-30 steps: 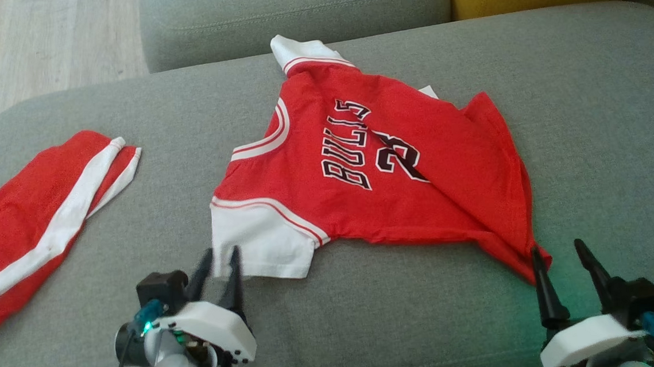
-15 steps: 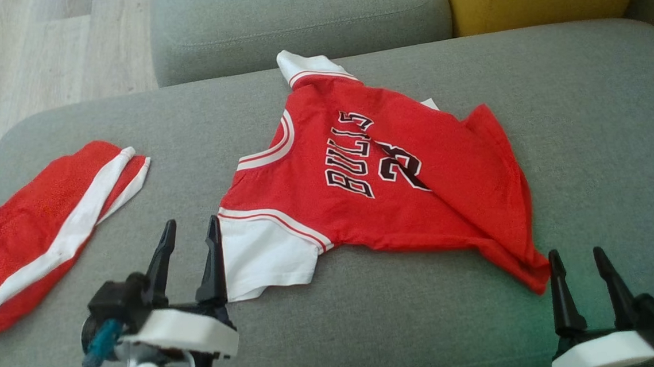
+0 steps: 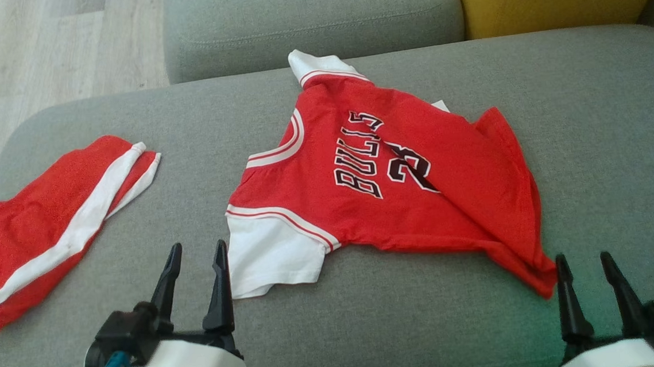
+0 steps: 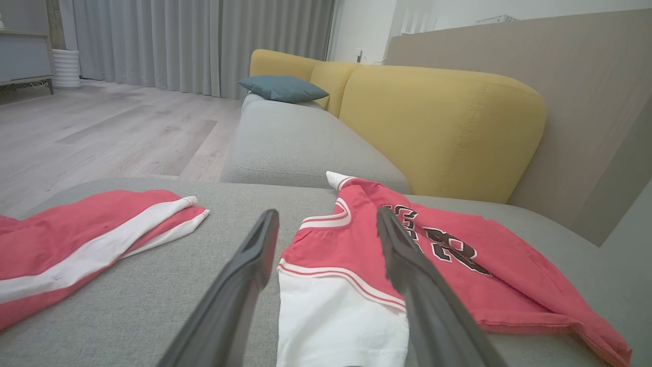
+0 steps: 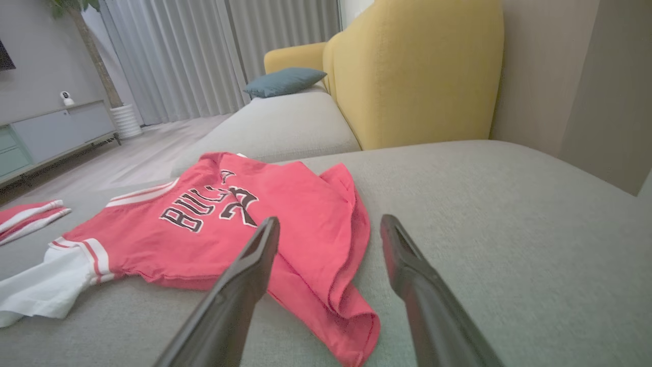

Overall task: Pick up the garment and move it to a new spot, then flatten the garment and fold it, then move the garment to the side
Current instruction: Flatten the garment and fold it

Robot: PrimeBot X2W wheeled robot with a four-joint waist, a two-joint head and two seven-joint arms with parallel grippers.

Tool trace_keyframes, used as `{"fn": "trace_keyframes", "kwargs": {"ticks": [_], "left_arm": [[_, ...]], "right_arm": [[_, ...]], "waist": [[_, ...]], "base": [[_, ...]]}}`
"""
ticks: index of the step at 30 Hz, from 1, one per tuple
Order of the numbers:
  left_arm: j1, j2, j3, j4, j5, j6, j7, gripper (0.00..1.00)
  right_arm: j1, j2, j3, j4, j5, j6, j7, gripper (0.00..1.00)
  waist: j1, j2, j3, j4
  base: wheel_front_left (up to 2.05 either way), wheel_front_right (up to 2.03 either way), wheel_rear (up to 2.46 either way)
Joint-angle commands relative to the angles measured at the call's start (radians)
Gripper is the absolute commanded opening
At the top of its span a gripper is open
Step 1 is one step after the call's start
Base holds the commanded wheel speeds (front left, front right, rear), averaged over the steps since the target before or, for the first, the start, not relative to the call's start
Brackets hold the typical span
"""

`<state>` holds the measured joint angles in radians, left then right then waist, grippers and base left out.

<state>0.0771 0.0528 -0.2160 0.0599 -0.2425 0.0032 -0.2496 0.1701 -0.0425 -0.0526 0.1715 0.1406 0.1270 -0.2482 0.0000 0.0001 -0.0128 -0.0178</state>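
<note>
Garment (image 3: 396, 190) rumpled on grey sofa (image 3: 588, 130), left hand (image 3: 198, 245) and right hand (image 3: 583, 256) both spread, holding nothing

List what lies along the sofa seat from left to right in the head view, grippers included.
red garment with a white stripe → left gripper → red Bulls jersey → right gripper

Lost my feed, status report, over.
Left gripper open, right gripper open, both empty. Bulls jersey unfolded on grey sofa, hem rumpled. Red shorts lie apart, nothing blocking.
</note>
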Motion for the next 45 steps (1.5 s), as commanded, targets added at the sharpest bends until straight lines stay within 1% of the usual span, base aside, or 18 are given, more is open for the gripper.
{"fn": "trace_keyframes", "kwargs": {"ticks": [1, 3, 6, 7, 10, 13, 16, 22, 25, 29, 30, 31, 32, 38, 41, 45], "left_arm": [[-0.05, -0.002, 0.029, -0.019, -0.008, -0.003, -0.012, 1.0], [-0.055, -0.002, 0.03, -0.006, -0.012, -0.008, -0.012, 1.0], [-0.059, -0.002, 0.025, 0.008, -0.013, -0.012, -0.012, 1.0], [-0.059, -0.002, 0.025, 0.008, -0.013, -0.012, -0.012, 1.0], [-0.064, -0.002, 0.016, 0.017, -0.015, -0.016, -0.012, 1.0], [-0.073, -0.003, 0.011, 0.023, -0.015, -0.02, -0.012, 1.0], [-0.083, -0.003, 0.012, 0.027, -0.014, -0.023, -0.012, 1.0], [-0.094, -0.003, 0.014, 0.033, -0.008, -0.028, -0.012, 1.0], [-0.098, -0.003, 0.014, 0.034, -0.007, -0.031, -0.012, 1.0], [-0.102, -0.003, 0.016, 0.036, -0.007, -0.032, -0.012, 1.0], [-0.103, -0.003, 0.016, 0.037, -0.008, -0.032, -0.012, 1.0], [-0.104, -0.003, 0.017, 0.038, -0.009, -0.031, -0.012, 1.0], [-0.105, -0.003, 0.017, 0.039, -0.009, -0.031, -0.012, 1.0], [-0.103, -0.003, 0.019, 0.049, -0.015, -0.025, -0.012, 1.0], [-0.098, -0.003, 0.019, 0.074, -0.018, -0.017, -0.012, 1.0], [-0.101, -0.003, 0.007, 0.175, -0.01, -0.009, -0.012, 1.0]], "right_arm": [[-0.027, -0.008, 0.005, 0.011, 0.02, 0.004, -0.013, 1.0], [-0.035, -0.008, -0.003, 0.067, 0.054, 0.004, -0.005, 1.0], [-0.064, -0.008, -0.013, 0.164, 0.141, 0.004, 0.024, 1.0], [-0.064, -0.008, -0.013, 0.164, 0.141, 0.004, 0.024, 1.0], [-0.105, -0.008, -0.013, 0.266, 0.239, 0.004, 0.039, 1.0], [-0.149, -0.008, 0.007, 0.36, 0.31, 0.004, 0.034, 1.0], [-0.192, -0.008, 0.031, 0.43, 0.353, 0.004, 0.017, 1.0], [-0.267, -0.008, 0.062, 0.552, 0.403, 0.004, -0.007, 1.0], [-0.298, -0.008, 0.076, 0.612, 0.4, 0.004, -0.011, 1.0], [-0.326, -0.008, 0.107, 0.663, 0.381, 0.004, -0.013, 1.0], [-0.331, -0.008, 0.114, 0.67, 0.376, 0.004, -0.013, 0.88], [-0.334, -0.008, 0.119, 0.674, 0.369, 0.004, -0.013, 0.41], [-0.336, -0.008, 0.122, 0.676, 0.361, 0.004, -0.013, 0.0], [-0.33, -0.008, 0.123, 0.648, 0.312, 0.004, -0.013, 0.0], [-0.324, -0.008, 0.087, 0.603, 0.264, 0.004, -0.013, 0.0], [-0.326, -0.008, 0.018, 0.538, 0.198, 0.004, -0.013, 0.0]], "waist": [[0.0, -0.0001, 0.004, -0.001], [0.0, -0.0001, 0.008, -0.002], [0.0, -0.0001, 0.018, -0.001], [0.0, -0.0001, 0.018, -0.001], [0.0, -0.0001, 0.031, 0.005], [0.0, -0.0001, 0.043, 0.015], [0.0, -0.0001, 0.054, 0.023], [0.0, -0.0001, 0.074, 0.032], [0.0, -0.0001, 0.08, 0.034], [0.0, -0.0001, 0.084, 0.035], [0.0, -0.0001, 0.084, 0.034], [0.0, -0.0001, 0.084, 0.034], [0.0, -0.0001, 0.083, 0.033], [0.0, -0.0001, 0.072, 0.025], [0.0, -0.0001, 0.066, 0.018], [0.0, -0.0001, 0.06, 0.004]], "base": [[0.0, 0.0, 0.0], [0.0, 0.0, 0.0], [0.0, 0.0, 0.0], [0.0, 0.0, 0.0], [0.0, 0.0, 0.0], [0.0, 0.0, 0.0], [0.0, 0.0, 0.0], [0.0, 0.0, 0.0], [0.0, 0.0, 0.0], [0.0, 0.0, 0.0], [0.0, 0.0, 0.0], [0.0, 0.0, 0.0], [0.0, 0.0, 0.0], [0.0, 0.0, 0.0], [0.0, 0.0, 0.0], [0.0, 0.0, 0.0]]}}
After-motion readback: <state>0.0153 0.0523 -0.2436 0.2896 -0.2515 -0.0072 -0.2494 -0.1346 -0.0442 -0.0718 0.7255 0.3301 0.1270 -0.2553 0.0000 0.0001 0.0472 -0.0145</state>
